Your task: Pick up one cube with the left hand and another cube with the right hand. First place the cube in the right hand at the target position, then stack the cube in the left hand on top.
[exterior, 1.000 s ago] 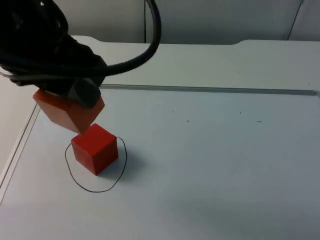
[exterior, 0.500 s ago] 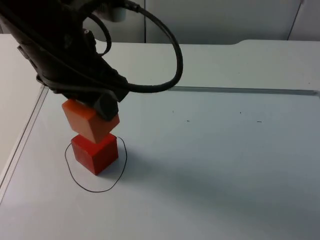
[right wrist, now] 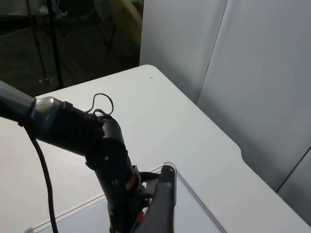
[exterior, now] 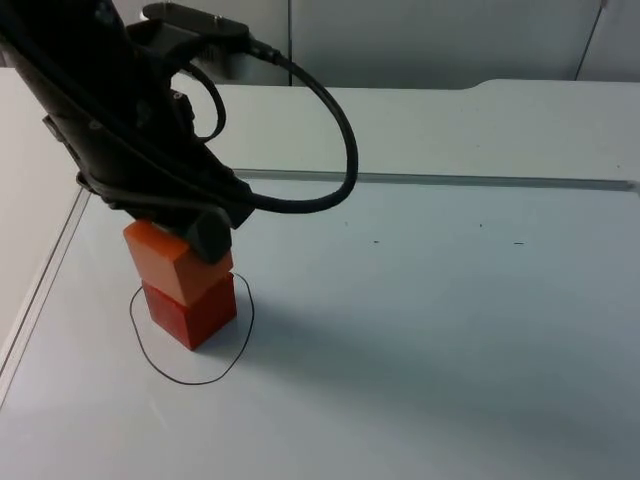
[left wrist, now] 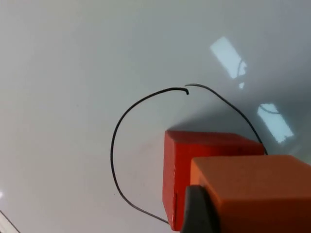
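White table [exterior: 450,330] — left gripper [exterior: 185,235] gripping orange cube [exterior: 165,255]

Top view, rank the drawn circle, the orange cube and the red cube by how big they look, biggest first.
1. Drawn circle, which rings the stack.
2 and 3. Orange cube and red cube: they look alike in size. The left tool covers part of the orange cube, which covers the red cube's top, so I won't rank them.

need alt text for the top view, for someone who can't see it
The left gripper holds an orange cube on top of a red cube, which sits inside a hand-drawn black circle on the white table. The left arm reaches in from the upper left.
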